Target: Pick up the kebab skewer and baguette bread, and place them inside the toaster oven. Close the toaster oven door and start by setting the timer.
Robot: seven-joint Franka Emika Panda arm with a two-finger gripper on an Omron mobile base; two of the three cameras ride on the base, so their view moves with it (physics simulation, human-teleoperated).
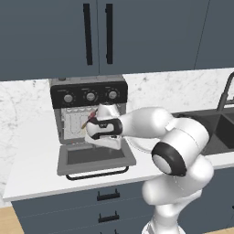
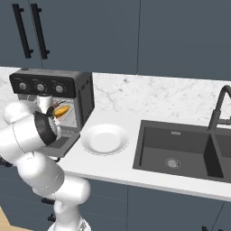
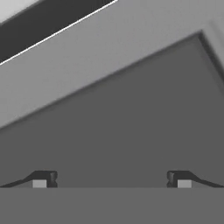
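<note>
- White counter point(image 1: 32, 178) runs under dark blue-grey wall cabinets point(image 1: 45, 36) in the left base view, with marble behind. The toaster oven point(image 1: 89, 93) stands on it, the toaster oven door point(image 1: 93, 157) dropped flat. A thin reddish stick, probably the kebab skewer point(image 1: 88, 119), leans inside the cavity. The arm bends across from the lower right, its hand low over the door.
- Pale marble backs the same counter in the right base view, where a white plate point(image 2: 104, 139) lies just beside the oven and a dark sink point(image 2: 180, 153) with a black tap point(image 2: 219, 106) sits further right. The baguette bread point(image 2: 62, 110) shows orange inside the oven mouth. The arm's elbow hides most of the door.
- Grey door frame and dark glass lie close under the hand view. The gripper point(image 3: 111, 180) points at the glass, its fingertips point(image 3: 43, 179) spread wide apart with nothing between them.
</note>
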